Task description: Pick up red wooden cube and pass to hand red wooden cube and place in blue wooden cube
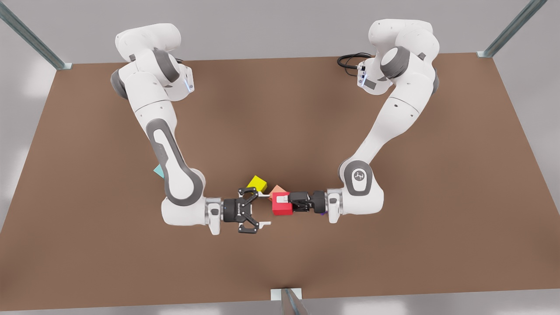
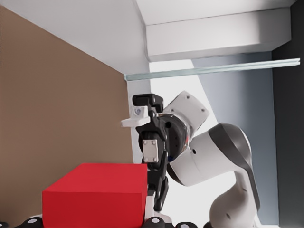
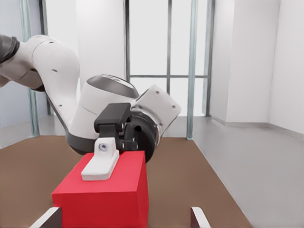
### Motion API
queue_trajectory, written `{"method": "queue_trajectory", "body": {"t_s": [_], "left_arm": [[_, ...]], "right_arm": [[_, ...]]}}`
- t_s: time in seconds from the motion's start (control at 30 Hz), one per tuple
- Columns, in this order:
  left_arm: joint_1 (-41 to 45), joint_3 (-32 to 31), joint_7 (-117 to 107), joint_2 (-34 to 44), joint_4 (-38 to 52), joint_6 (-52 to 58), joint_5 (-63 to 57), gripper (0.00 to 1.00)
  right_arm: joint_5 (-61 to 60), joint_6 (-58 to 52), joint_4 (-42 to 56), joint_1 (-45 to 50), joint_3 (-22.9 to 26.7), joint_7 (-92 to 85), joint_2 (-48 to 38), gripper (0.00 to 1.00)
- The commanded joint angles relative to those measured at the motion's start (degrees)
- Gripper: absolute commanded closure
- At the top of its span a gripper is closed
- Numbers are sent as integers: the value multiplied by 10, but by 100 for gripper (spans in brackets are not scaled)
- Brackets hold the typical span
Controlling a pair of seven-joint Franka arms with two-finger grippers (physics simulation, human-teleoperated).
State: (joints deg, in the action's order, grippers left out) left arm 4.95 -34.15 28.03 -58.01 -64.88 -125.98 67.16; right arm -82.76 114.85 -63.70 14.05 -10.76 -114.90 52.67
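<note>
Brown table (image 1: 393,245), grey walls, metal posts at corners.

Red wooden cube (image 1: 282,205) at table middle, clamped in left gripper (image 1: 285,202). This is the compact black gripper on the arm at front view's right. White finger pad lies flat on cube's top face.

Right gripper (image 1: 265,208), the hand with linkage fingers, faces cube from front view's left. Fingers spread wide, holding nothing, white tips just short of cube.

Yellow cube (image 1: 257,183) and salmon cube (image 1: 276,192) just behind.

Blue wooden cube (image 1: 158,171) well apart, partly hidden behind right arm.
</note>
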Motion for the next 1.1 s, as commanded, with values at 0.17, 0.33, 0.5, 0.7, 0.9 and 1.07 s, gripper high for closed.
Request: {"method": "queue_trajectory", "body": {"t_s": [0.17,0.33,0.5,0.7,0.9,1.07], "left_arm": [[-2,0,-73,-4,0,12,39,43],[-2,0,-76,-7,0,12,40,43],[-2,0,-76,-8,0,12,40,43],[-2,0,-76,-7,0,13,40,43],[-2,0,-83,-8,0,13,40,43],[-2,-1,-83,-9,0,13,40,43]], "right_arm": [[-2,-16,-7,0,-9,-38,-1,0],[-11,-16,-7,2,-10,-38,0,0],[-15,-5,-6,10,-10,-38,1,0],[-21,16,0,26,-10,-38,9,0],[-21,35,2,40,-15,-38,16,0],[-21,44,2,48,-15,-38,20,0]]}}
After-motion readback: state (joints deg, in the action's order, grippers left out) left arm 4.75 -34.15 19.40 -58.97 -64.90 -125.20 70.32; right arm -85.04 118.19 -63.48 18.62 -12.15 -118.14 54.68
